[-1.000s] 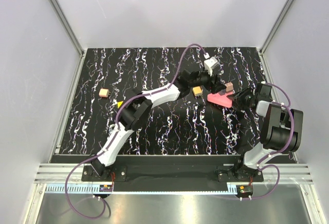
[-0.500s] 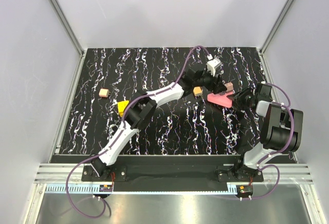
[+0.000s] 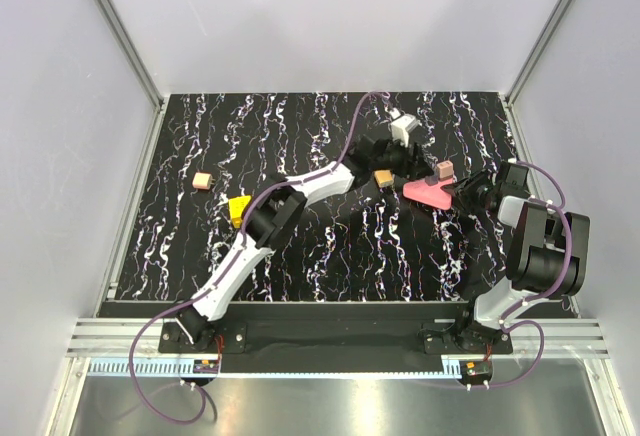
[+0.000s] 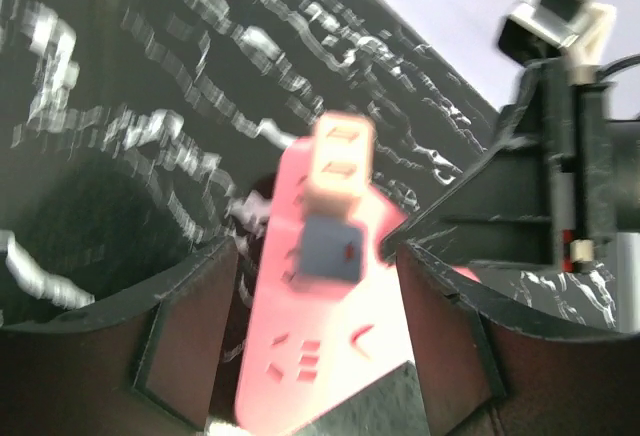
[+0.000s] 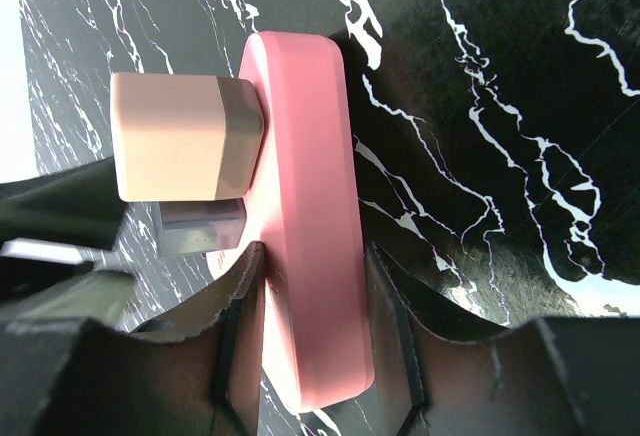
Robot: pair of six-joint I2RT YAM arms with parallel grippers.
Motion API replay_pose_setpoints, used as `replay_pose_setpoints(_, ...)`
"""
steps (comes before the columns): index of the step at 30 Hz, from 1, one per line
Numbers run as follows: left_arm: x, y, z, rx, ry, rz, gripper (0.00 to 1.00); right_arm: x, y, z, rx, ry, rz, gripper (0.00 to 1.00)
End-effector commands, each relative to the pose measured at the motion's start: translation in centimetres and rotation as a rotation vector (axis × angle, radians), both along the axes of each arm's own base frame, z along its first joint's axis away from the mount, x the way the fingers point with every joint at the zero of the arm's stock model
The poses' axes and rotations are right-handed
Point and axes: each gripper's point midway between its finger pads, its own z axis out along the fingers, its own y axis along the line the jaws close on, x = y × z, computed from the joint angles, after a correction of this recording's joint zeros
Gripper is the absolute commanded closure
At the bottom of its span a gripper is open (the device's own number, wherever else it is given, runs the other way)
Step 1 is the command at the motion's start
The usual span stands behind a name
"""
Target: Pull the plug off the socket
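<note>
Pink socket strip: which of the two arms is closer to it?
Right. The right arm's fingers clamp the pink socket strip on both sides. The left arm's fingers are open beside it, aimed at its dark grey plug, apparently not touching.

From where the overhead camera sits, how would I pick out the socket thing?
Find the black, white-veined table and look at its right half. The pink power strip lies there, held along its long sides by the right gripper. It is the only pink thing, with a beige plug standing in it, unlike the bare tan cube and yellow wedge further left.
</note>
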Motion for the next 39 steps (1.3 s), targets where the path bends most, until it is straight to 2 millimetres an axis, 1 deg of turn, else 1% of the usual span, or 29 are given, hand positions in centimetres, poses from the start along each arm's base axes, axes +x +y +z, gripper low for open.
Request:
replay_pose_setpoints(1,2.4,2.2,2.1,-0.096,0.073,0.107,0.31,-5.4,0.1,-5.4,-0.071,0.252,0.01,1.0)
replay_pose_setpoints(3,2.8,2.6,1.7,-0.099,0.113,0.115,0.33,-5.4,0.1,-5.4,-0.071,0.254,0.011,1.0)
replay_pose_setpoints(4,3.1,3.0,0.9,-0.071,0.135,0.154,0.33,-5.4,0.1,-5.4,-0.07,0.253,0.011,1.0)
replay_pose_setpoints(6,3.6,3.7,0.3,-0.056,0.164,0.211,0.32,-5.4,0.1,-5.4,-0.072,0.253,0.012,1.0)
replay_pose_setpoints(7,3.4,4.1,-0.6,-0.037,0.187,0.227,0.31,-5.5,0.1,-5.4,-0.07,0.255,0.011,1.0)
replay_pose_setpoints(8,3.5,4.3,-0.5,-0.032,0.192,0.244,0.31,-5.4,0.1,-5.4,-0.07,0.253,0.011,1.0)
replay_pose_setpoints(10,3.9,5.1,-1.2,-0.006,0.221,0.302,0.31,-5.4,0.1,-5.4,-0.071,0.254,0.011,1.0)
replay_pose_setpoints(11,3.7,5.7,-1.9,0.014,0.245,0.32,0.3,-5.4,0.1,-5.4,-0.071,0.251,0.012,1.0)
replay_pose_setpoints(15,3.3,7.2,-2.8,0.021,0.298,0.347,0.31,-5.4,0.1,-5.4,-0.07,0.252,0.011,1.0)
replay_pose_setpoints(18,2.7,7.8,-1.5,-0.01,0.213,0.325,0.31,-5.4,0.1,-5.5,-0.071,0.252,0.01,1.0)
replay_pose_setpoints(19,2.8,8.3,-1.1,0.029,0.198,0.35,0.3,-5.4,0.0,-5.4,-0.071,0.251,0.009,1.0)
replay_pose_setpoints(20,2.6,8.1,-0.8,0.07,0.169,0.352,0.29,-5.4,0.1,-5.4,-0.07,0.25,0.011,1.0)
replay_pose_setpoints(21,2.7,8.3,-0.7,0.127,0.1,0.348,0.27,-5.4,0.1,-5.4,-0.069,0.252,0.01,1.0)
replay_pose_setpoints(22,3.2,9.0,-0.4,0.178,0.066,0.405,0.2,-5.5,0.1,-5.4,-0.07,0.252,0.009,1.0)
replay_pose_setpoints(23,2.8,8.7,-0.2,0.196,0.038,0.409,0.18,-5.5,0.1,-5.4,-0.07,0.252,0.009,1.0)
replay_pose_setpoints(24,3.0,9.1,-0.1,0.221,0.005,0.43,0.15,-5.4,0.1,-5.4,-0.069,0.251,0.01,1.0)
replay_pose_setpoints(25,2.7,9.1,0.0,0.232,-0.004,0.425,0.12,-5.4,0.1,-5.4,-0.07,0.252,0.011,1.0)
replay_pose_setpoints(26,2.2,8.7,0.0,0.245,-0.014,0.408,0.12,-5.4,0.1,-5.4,-0.069,0.252,0.01,1.0)
replay_pose_setpoints(27,2.4,9.1,-0.1,0.277,-0.046,0.426,0.11,-5.5,0.1,-5.4,-0.07,0.252,0.009,1.0)
replay_pose_setpoints(28,2.0,9.3,-0.6,0.307,-0.051,0.422,0.11,-5.4,0.1,-5.4,-0.071,0.249,0.009,1.0)
replay_pose_setpoints(29,1.6,9.1,-0.5,0.326,-0.066,0.415,0.12,-5.5,0.1,-5.5,-0.07,0.254,0.009,1.0)
replay_pose_setpoints(30,1.6,9.5,-0.8,0.355,-0.084,0.417,0.12,-5.4,0.1,-5.4,-0.071,0.251,0.009,1.0)
replay_pose_setpoints(32,1.0,9.9,-0.8,0.375,-0.099,0.408,0.13,-5.4,0.1,-5.4,-0.069,0.251,0.01,1.0)
replay_pose_setpoints(33,0.8,10.3,-1.3,0.396,-0.108,0.401,0.13,-5.5,0.1,-5.4,-0.07,0.252,0.009,1.0)
replay_pose_setpoints(34,0.7,10.5,-1.1,0.4,-0.114,0.402,0.14,-5.5,0.1,-5.4,-0.069,0.253,0.008,1.0)
replay_pose_setpoints(39,0.6,11.3,-1.8,0.44,-0.116,0.412,0.19,-5.5,0.1,-5.4,-0.069,0.253,0.008,1.0)
